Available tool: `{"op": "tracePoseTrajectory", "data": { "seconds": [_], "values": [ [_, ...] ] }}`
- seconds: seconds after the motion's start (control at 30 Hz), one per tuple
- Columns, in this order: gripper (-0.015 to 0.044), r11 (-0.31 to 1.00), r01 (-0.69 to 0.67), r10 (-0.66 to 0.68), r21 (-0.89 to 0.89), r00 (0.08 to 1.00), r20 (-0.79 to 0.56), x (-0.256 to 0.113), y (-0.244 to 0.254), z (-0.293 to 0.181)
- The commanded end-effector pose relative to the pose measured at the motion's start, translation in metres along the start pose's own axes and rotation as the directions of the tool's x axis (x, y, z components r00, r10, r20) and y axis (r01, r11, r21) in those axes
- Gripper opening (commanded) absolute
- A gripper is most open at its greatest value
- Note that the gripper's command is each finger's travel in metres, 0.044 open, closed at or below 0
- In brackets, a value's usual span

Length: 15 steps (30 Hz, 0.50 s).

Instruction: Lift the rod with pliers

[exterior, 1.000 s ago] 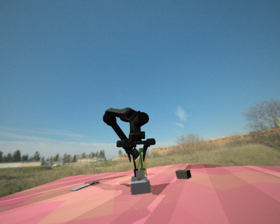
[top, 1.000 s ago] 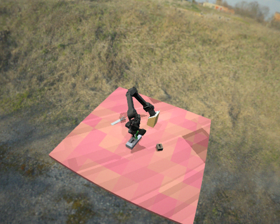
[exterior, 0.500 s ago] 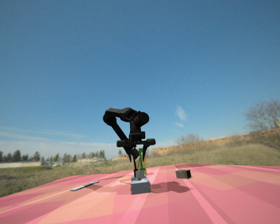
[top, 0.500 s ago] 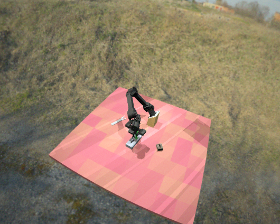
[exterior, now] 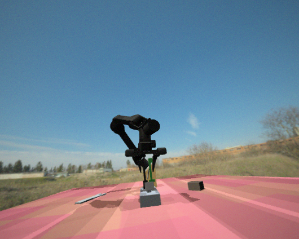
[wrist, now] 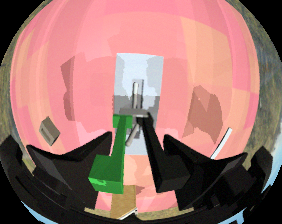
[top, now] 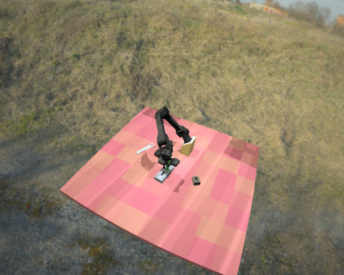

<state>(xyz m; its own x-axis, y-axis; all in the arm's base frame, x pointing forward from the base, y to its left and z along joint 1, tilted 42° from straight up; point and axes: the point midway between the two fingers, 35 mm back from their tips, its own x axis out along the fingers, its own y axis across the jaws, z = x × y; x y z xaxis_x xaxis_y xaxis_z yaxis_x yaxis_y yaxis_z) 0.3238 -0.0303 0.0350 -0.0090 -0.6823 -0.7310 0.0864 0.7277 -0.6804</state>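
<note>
The locking pliers [top: 167,168] [exterior: 150,168] [wrist: 120,142], with one green and one black handle, stand upright over the grey channel block [top: 159,178] [exterior: 150,200] [wrist: 126,70]. My gripper [top: 166,165] [exterior: 147,171] [wrist: 137,134] is part-way closed, its fingers pressing the two handles from outside. The handles are still apart. The jaws point down at the block's channel; their tips are hidden in all views, so I cannot tell how they sit on the rod. A pale piece of the rod [wrist: 136,91] shows in the channel in the wrist view.
The small grey-brown slotted block, likely the holster [top: 196,181] [exterior: 195,186] [wrist: 49,131], stands to one side. A flat white wrench-like tool [top: 145,148] [exterior: 90,198] [wrist: 222,142] lies on the other side. A tan block [top: 187,149] [wrist: 123,198] stands at the arm's base.
</note>
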Motion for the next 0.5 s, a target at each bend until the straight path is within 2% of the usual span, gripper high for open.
{"op": "tracePoseTrajectory", "data": {
  "seconds": [0.0,0.47],
  "values": [
    [0.0242,1.0,-0.005,0.005,0.004,1.0,0.002,-0.0004,0.0019,0.0007],
    [0.0224,1.0,-0.005,0.005,0.004,1.0,0.002,-0.0005,0.0033,0.0006]
  ]
}}
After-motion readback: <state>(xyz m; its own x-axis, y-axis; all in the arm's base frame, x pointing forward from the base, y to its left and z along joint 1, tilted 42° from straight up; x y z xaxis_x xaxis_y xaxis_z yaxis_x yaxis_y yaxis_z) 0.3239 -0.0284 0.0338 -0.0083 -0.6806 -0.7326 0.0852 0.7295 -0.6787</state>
